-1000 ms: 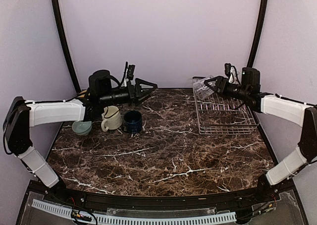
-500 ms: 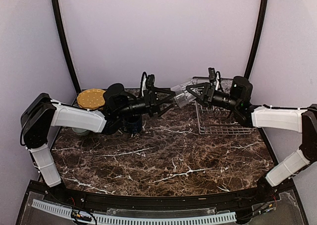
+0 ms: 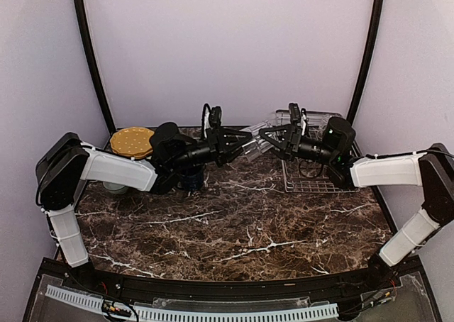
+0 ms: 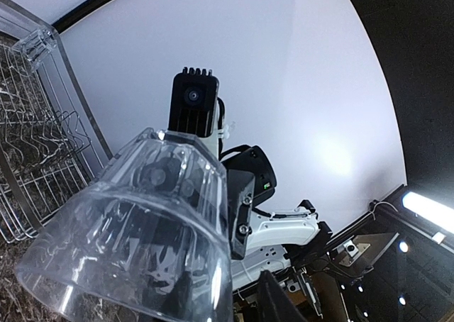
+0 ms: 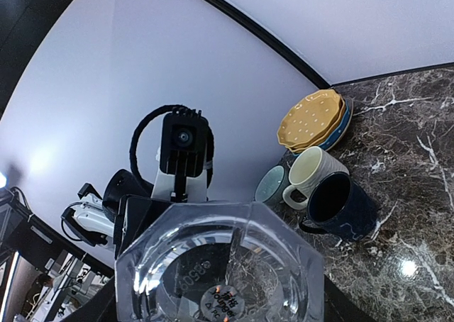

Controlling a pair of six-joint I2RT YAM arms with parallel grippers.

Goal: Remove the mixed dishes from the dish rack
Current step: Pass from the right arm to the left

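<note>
Glass tumbler (image 3: 254, 139) midair: right arm (image 3: 383, 169) stretched leftward, right fingers (image 3: 272, 132) clamping it; left arm (image 3: 113, 167) stretched rightward, left fingers (image 3: 228, 136) grip unclear.

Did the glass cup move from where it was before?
Yes. The clear glass tumbler went left, away from the dish rack, which stayed put.
</note>
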